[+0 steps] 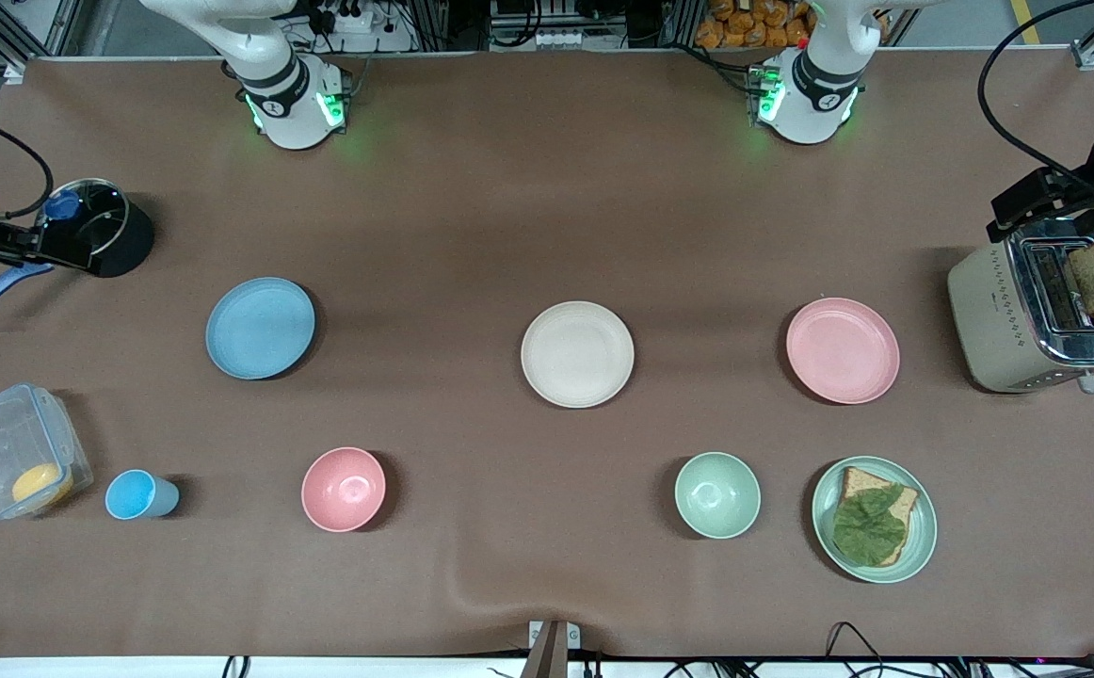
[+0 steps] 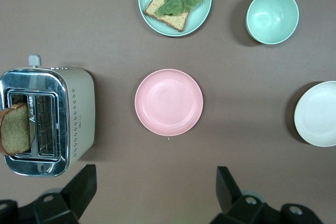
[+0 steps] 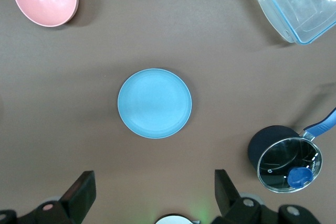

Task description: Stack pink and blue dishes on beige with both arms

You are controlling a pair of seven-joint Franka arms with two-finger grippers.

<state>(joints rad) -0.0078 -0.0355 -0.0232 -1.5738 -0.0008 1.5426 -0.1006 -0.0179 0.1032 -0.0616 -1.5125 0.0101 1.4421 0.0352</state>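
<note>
The beige plate (image 1: 577,354) lies flat at the table's middle. The light blue plate (image 1: 260,328) lies toward the right arm's end, and the pale pink plate (image 1: 842,350) toward the left arm's end. All three are bare and well apart. My left gripper (image 2: 156,177) hangs open high over the table, with the pink plate (image 2: 168,102) below it and the beige plate's edge (image 2: 317,114) to one side. My right gripper (image 3: 154,178) hangs open just as high, looking down on the blue plate (image 3: 154,103). Neither gripper holds or touches anything.
A toaster (image 1: 1037,315) with a slice in it stands beside the pink plate. Nearer the camera are a green plate with toast and lettuce (image 1: 874,519), a green bowl (image 1: 717,494), a pink bowl (image 1: 344,489), a blue cup (image 1: 137,494) and a plastic box (image 1: 15,452). A lidded pot (image 1: 100,226) stands near the blue plate.
</note>
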